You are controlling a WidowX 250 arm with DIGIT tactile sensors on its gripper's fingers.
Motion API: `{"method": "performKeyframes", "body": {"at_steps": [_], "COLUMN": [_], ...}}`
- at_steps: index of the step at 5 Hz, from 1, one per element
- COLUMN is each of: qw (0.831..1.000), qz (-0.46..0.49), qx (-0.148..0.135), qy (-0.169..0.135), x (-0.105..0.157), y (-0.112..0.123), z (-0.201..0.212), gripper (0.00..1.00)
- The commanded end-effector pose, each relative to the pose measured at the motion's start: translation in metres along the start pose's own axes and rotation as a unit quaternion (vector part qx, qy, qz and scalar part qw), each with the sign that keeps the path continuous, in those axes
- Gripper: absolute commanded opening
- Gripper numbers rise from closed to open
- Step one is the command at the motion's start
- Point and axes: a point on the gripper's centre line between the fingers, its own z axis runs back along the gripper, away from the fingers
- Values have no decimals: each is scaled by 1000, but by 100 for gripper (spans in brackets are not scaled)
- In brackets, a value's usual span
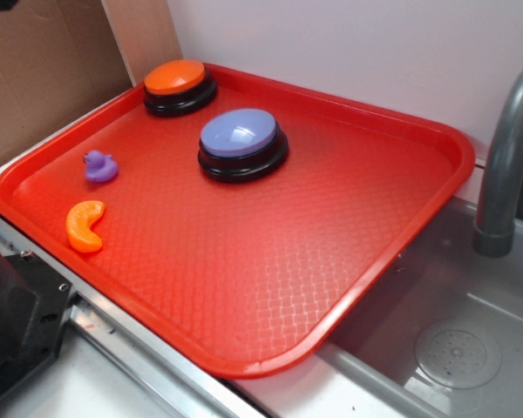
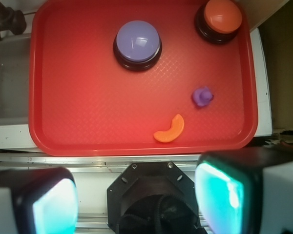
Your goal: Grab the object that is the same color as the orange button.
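Note:
A small glossy orange crescent (image 1: pixel 85 225) lies near the left front edge of the red tray (image 1: pixel 331 287); it also shows in the wrist view (image 2: pixel 170 129). The orange button (image 1: pixel 175 84) on a black base stands at the tray's far left corner, top right in the wrist view (image 2: pixel 222 18). My gripper (image 2: pixel 136 200) is open and empty, high above the robot base, short of the tray's near edge. Its two fingers (image 2: pixel 219 192) show teal pads wide apart. The gripper is out of the exterior view.
A lavender-blue button (image 1: pixel 241 143) stands mid-tray. A small purple duck (image 1: pixel 98 166) sits between the crescent and the orange button. A grey sink (image 1: pixel 444 348) with a faucet (image 1: pixel 506 165) lies right of the tray. The black robot base (image 2: pixel 154 200) is below the gripper.

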Motion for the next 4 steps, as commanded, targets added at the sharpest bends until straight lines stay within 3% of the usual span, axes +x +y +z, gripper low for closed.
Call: {"method": "performKeyframes", "body": {"at_steps": [1, 2, 4], "qw": [1000, 998, 985], "qz": [0, 66, 169], "qx": [0, 2, 32], "qy": [0, -6, -14], "x": [0, 13, 36], "y": [0, 21, 71], "z": [0, -19, -81], "gripper": [100, 100, 100]}}
